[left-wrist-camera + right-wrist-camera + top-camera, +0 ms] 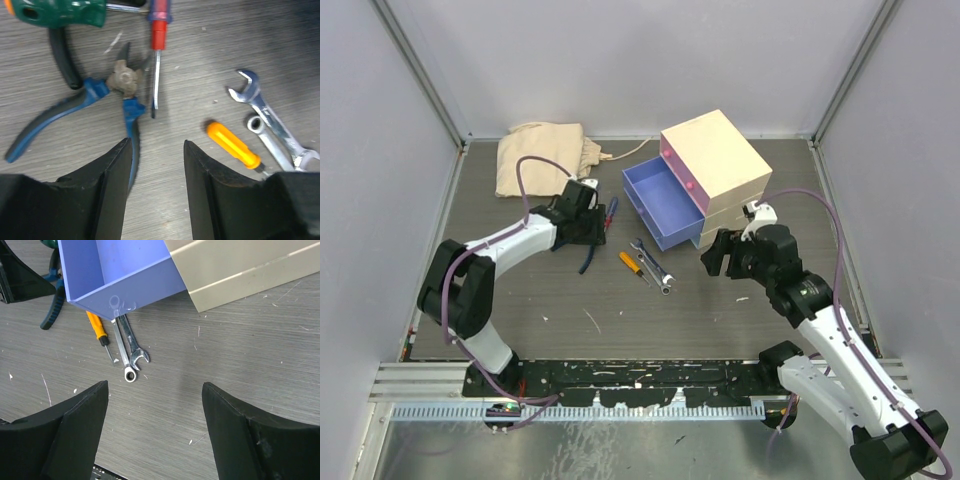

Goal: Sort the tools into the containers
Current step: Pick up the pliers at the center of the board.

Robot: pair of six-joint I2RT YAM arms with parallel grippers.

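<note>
- The blue-handled pliers point(124, 81) lie on the table point(210, 60) with their handles splayed. One handle runs down beside the inner edge of a finger of the left end effector point(157, 147).
- A red-and-blue-handled screwdriver point(159, 30) lies just beside the pliers' head. The stubby green-handled screwdriver point(60, 12) and a curved black handle point(62, 57) lie on the pliers' far side.
- The orange-handled screwdriver point(234, 145) and the two silver spanners point(265, 115) lie side by side, apart from the pliers. Their far ends are at the front corner of the blue drawer point(125, 270).
- The blue drawer is pulled well out of the cream chest point(715, 160), and the pink drawer point(678, 168) sits above it.
- The left end effector hovers low over the tools, its jaws moderately apart and gripping nothing.
- The right end effector point(155, 390) hangs over bare table near the chest, its jaws spread wide and empty.
- A beige cloth bag point(540, 155) lies at the table's far left.
</note>
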